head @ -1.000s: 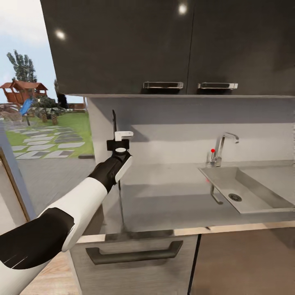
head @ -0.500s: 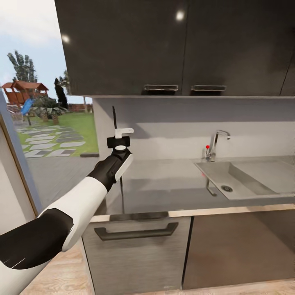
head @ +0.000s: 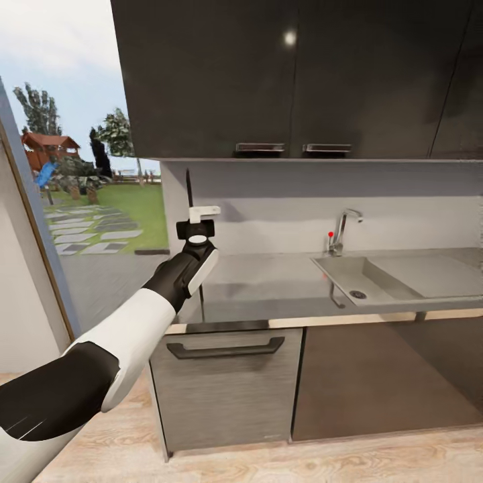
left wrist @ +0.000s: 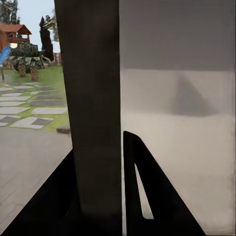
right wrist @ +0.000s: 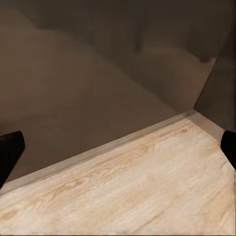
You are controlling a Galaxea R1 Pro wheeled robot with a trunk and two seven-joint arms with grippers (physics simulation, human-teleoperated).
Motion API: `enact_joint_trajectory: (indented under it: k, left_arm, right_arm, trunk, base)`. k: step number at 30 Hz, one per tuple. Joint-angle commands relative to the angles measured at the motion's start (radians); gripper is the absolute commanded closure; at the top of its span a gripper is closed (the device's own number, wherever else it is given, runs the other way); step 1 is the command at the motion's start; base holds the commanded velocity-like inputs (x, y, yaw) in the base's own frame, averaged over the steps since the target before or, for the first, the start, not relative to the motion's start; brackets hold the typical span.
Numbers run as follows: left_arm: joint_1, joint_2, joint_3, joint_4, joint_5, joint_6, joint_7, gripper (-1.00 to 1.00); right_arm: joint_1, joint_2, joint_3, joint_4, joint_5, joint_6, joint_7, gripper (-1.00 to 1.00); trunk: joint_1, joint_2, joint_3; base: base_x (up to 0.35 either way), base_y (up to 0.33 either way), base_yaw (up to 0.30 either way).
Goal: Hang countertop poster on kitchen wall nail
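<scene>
Since the poster [head: 188, 189] is off the counter [head: 282, 285] and upright in the left gripper [head: 194, 231], edge-on to the head camera as a thin dark strip, the pickup looks done — what is left, as I judge it, is finding a wall nail and hanging it, and I can pick out no nail. In the left wrist view the poster [left wrist: 96, 108] runs as a broad dark slab between the fingers [left wrist: 147, 191], which are closed on it. The right gripper's [right wrist: 118, 147] dark fingertips [right wrist: 10, 152] sit at opposite edges of its view, spread wide with nothing between them, over wood floor [right wrist: 147, 187]. Counting: one poster, one sink [head: 376, 278], one tap [head: 341, 231], one handled drawer [head: 228, 382] below the counter, and two handles [head: 292, 147] on the dark upper cabinets [head: 268, 74].
</scene>
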Motion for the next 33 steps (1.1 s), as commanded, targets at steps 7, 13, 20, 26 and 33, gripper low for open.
enact_joint_trajectory:
  k: [7, 13, 20, 26, 33]
  left_arm:
    - [-0.001, 0.0, -0.006, -0.078, 0.003, 0.065, -0.115, 1.0]
    - [-0.001, 0.0, -0.008, -0.115, 0.007, 0.157, -0.344, 1.0]
    - [-0.001, 0.0, -0.006, -0.147, 0.12, 0.233, -0.517, 1.0]
    - [-0.001, 0.0, -0.002, -0.165, 0.143, 0.296, -0.653, 1.0]
    - [-0.001, 0.0, 0.004, -0.199, 0.148, 0.334, -0.92, 1.0]
  right_arm:
    - [0.0, 0.0, 0.003, -0.001, 0.001, -0.001, -0.004, -1.0]
    - [0.0, 0.0, 0.003, -0.001, 0.001, -0.001, -0.004, -1.0]
    - [0.0, -0.001, 0.003, -0.001, 0.001, -0.001, -0.004, -1.0]
    - [0.0, -0.002, 0.001, -0.001, 0.001, -0.001, -0.004, -1.0]
    - [0.0, -0.002, 0.001, -0.001, 0.001, 0.0, -0.004, -1.0]
  trunk:
    - [-0.001, -0.001, -0.001]
    - [-0.001, -0.001, -0.001]
    - [-0.001, -0.001, -0.001]
    - [-0.001, -0.001, -0.001]
    - [-0.001, -0.001, -0.001]
  base:
    - [-0.159, 0.0, 0.0]
    - [-0.018, 0.0, 0.0]
    - [-0.001, 0.0, 0.0]
    - [0.0, 0.0, 0.0]
    - [-0.051, 0.0, 0.0]
